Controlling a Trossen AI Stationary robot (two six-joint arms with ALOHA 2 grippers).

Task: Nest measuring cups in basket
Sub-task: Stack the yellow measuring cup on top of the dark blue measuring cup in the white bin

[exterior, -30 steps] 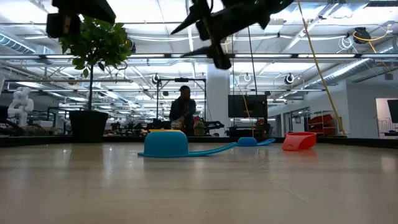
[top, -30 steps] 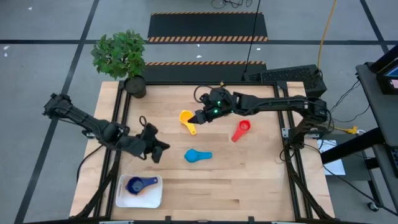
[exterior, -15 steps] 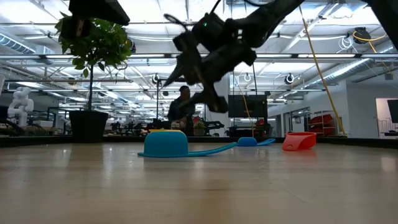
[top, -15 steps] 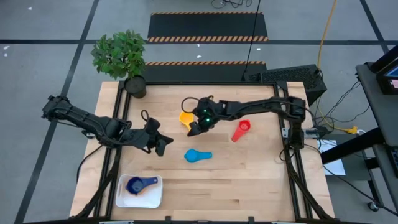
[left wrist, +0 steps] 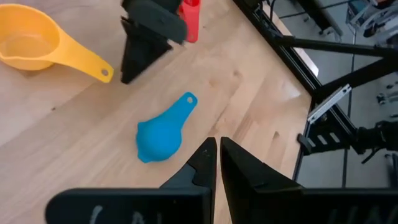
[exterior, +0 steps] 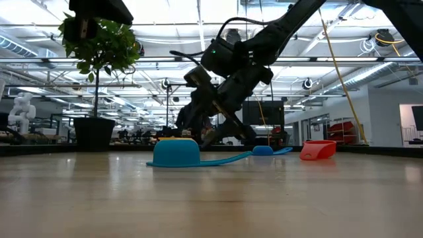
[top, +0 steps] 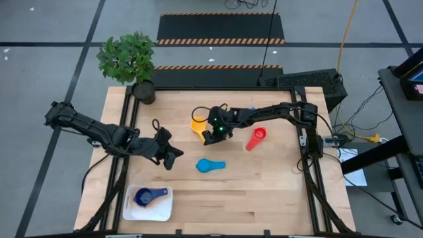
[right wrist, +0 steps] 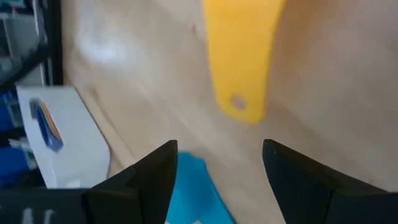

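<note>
The yellow measuring cup (top: 197,124) lies on the table with its bowl up and its flat handle (right wrist: 239,74) pointing toward the near edge. My right gripper (top: 207,137) is open and hangs low over the handle's free end; its fingers (right wrist: 158,174) stand either side without touching. The light blue cup (top: 210,165) lies bowl down, and the red cup (top: 256,139) lies bowl up further right. The white basket (top: 165,210) sits at the near left corner with a dark blue cup (top: 145,196) in it. My left gripper (left wrist: 217,147) is shut and hovers left of the light blue cup (left wrist: 160,134).
A potted plant (top: 135,63) stands at the table's far left corner. Bare wood lies between the light blue cup and the basket, and along the near edge. Beyond the table, the low view shows a person (exterior: 188,119) in the room.
My right gripper has come down, from high above the table to low over the yellow cup's handle. The cups have stayed where they were.
</note>
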